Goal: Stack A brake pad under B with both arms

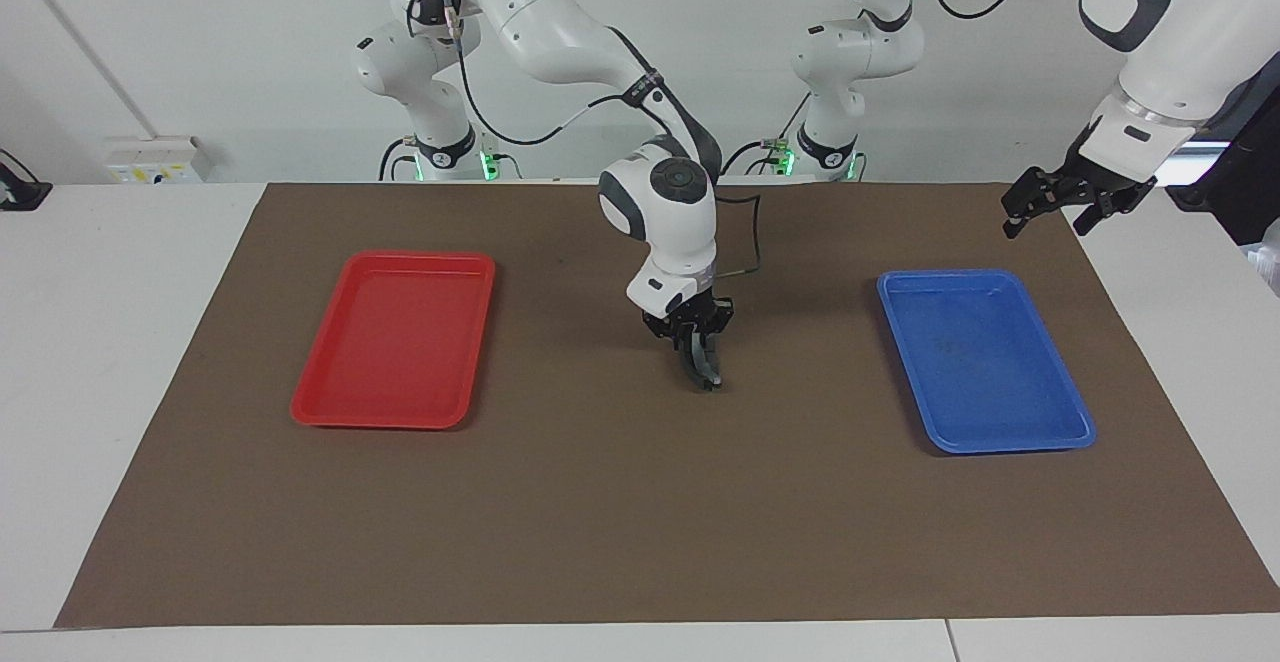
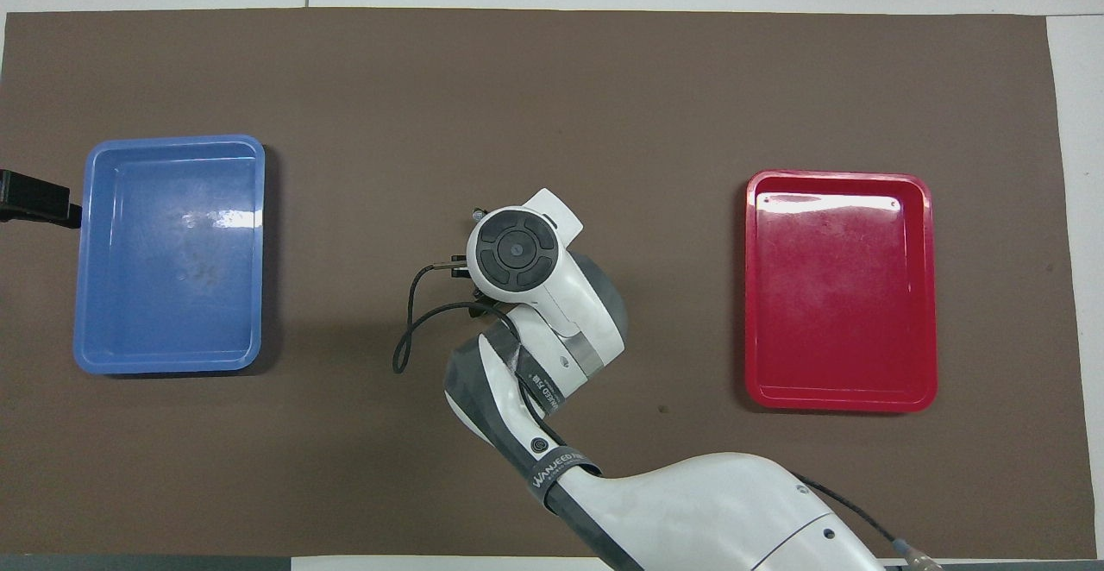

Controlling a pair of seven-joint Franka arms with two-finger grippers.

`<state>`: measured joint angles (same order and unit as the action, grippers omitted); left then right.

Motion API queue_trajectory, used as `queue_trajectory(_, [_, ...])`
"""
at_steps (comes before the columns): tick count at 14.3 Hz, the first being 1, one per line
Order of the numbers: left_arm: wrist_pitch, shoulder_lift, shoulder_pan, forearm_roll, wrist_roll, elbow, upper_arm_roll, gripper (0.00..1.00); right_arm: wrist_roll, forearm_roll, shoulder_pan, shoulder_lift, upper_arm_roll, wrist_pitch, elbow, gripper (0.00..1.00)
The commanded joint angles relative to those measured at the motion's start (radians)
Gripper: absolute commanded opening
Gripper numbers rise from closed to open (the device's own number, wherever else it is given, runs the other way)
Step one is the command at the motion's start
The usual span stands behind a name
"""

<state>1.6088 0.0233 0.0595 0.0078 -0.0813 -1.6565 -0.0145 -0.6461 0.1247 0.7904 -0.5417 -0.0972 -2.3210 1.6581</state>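
Item: right gripper (image 1: 697, 347), low over the middle of the brown mat (image 1: 600, 522) between the red tray (image 1: 310, 407) and the blue tray (image 1: 1075, 432), at a dark curved brake piece (image 1: 703, 367) that reaches the mat; whether this is A, B or both stacked cannot be told, nor whether the fingers clamp it. Left gripper (image 1: 1050, 204) waits raised near the blue tray, fingers spread and empty. Progress, as a judgement: late, at or near placement; only the facing view shows the piece, the overhead view hiding it under the right arm's wrist.

My facing camera looks down from high across the counter (image 1: 640, 542) toward the robots; my overhead camera looks steeply down from their end. Both share the whole mat.
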Motion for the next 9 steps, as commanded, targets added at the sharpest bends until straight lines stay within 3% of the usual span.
queue_trajectory(1, [0.008, 0.040, -0.001, -0.005, 0.031, -0.057, -0.005, 1.00, -0.006, 0.021, -0.002, 0.008, 0.011, -0.021, 0.012, 0.32])
queue_trajectory(4, [-0.003, 0.043, -0.007, 0.023, 0.041, -0.059, -0.010, 1.00, -0.006, 0.021, 0.010, 0.009, 0.013, -0.021, 0.018, 0.36])
queue_trajectory(5, [-0.003, 0.043, -0.007, 0.023, 0.041, -0.059, -0.012, 1.00, -0.007, 0.021, 0.009, 0.011, 0.013, -0.024, 0.031, 0.44])
queue_trajectory(6, [-0.001, 0.041, -0.007, 0.023, 0.040, -0.055, -0.012, 1.00, -0.007, 0.021, 0.009, 0.011, 0.013, -0.024, 0.029, 0.60])
queue_trajectory(7, [0.006, 0.041, -0.007, 0.023, 0.040, -0.055, -0.013, 1.00, -0.007, 0.020, 0.010, 0.011, 0.011, -0.017, 0.023, 0.87])
queue_trajectory(8, [0.007, 0.041, -0.007, 0.023, 0.038, -0.054, -0.013, 1.00, -0.007, 0.007, 0.012, 0.016, 0.011, -0.003, 0.008, 1.00])
queue_trajectory(9, [0.003, 0.041, -0.007, 0.023, 0.040, -0.055, -0.013, 1.00, -0.009, 0.004, 0.007, 0.016, 0.010, 0.015, -0.020, 1.00])
